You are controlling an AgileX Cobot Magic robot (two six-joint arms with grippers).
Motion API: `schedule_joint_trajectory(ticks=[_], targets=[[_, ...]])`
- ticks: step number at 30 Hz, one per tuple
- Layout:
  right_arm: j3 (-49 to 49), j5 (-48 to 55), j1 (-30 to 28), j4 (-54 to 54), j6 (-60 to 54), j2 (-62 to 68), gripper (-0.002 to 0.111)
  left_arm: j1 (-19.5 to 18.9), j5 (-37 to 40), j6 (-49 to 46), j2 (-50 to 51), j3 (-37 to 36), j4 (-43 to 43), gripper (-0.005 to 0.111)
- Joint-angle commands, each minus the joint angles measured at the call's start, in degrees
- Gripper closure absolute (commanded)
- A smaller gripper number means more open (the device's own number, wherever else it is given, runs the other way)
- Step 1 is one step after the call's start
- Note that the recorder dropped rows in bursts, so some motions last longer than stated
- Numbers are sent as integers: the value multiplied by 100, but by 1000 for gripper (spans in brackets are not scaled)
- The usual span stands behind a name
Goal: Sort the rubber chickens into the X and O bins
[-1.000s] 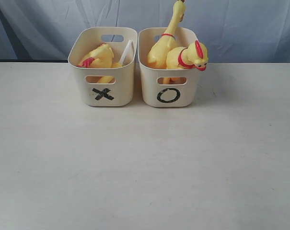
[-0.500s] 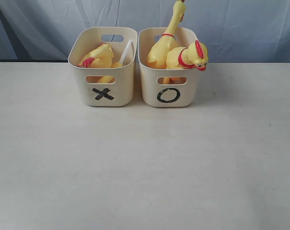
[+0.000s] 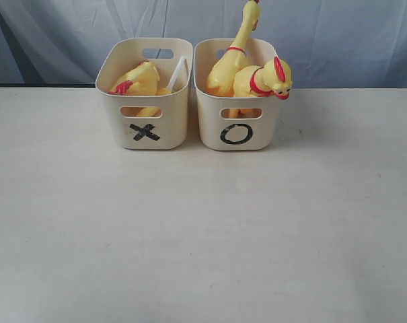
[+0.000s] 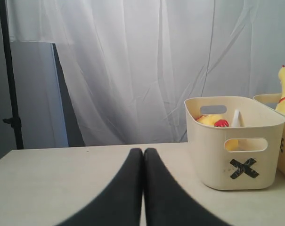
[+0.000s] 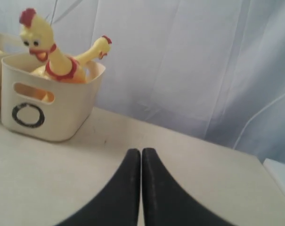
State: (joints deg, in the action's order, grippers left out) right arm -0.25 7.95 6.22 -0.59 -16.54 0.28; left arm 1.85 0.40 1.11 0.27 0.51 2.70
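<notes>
Two cream bins stand side by side at the back of the table. The X bin [image 3: 146, 132] on the left holds a yellow rubber chicken [image 3: 137, 79] lying low inside. The O bin [image 3: 237, 133] on the right holds two rubber chickens: a long-necked one [image 3: 234, 57] rising above the rim and a smaller one [image 3: 265, 79] with its head over the right edge. Neither arm shows in the exterior view. My left gripper [image 4: 143, 151] is shut and empty, well short of the X bin [image 4: 236, 155]. My right gripper [image 5: 141, 151] is shut and empty, away from the O bin [image 5: 48, 108].
A white strip [image 3: 177, 73] leans inside the X bin. A pale curtain [image 3: 324, 33] hangs behind the table. A dark stand pole [image 4: 10, 75] rises at the side in the left wrist view. The table's far edge runs just behind the bins.
</notes>
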Motion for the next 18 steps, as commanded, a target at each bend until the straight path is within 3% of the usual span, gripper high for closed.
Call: schedule_joint_trajectory(ticks=[1, 8, 18], targets=[[25, 857, 8, -42, 4, -28, 106, 4, 256, -3, -27, -51, -76, 107], [25, 856, 8, -42, 4, -28, 106, 4, 1303, -3, -27, -51, -76, 107], [25, 948, 8, -26, 4, -28, 106, 4, 1299, -3, -27, -51, -55, 107]])
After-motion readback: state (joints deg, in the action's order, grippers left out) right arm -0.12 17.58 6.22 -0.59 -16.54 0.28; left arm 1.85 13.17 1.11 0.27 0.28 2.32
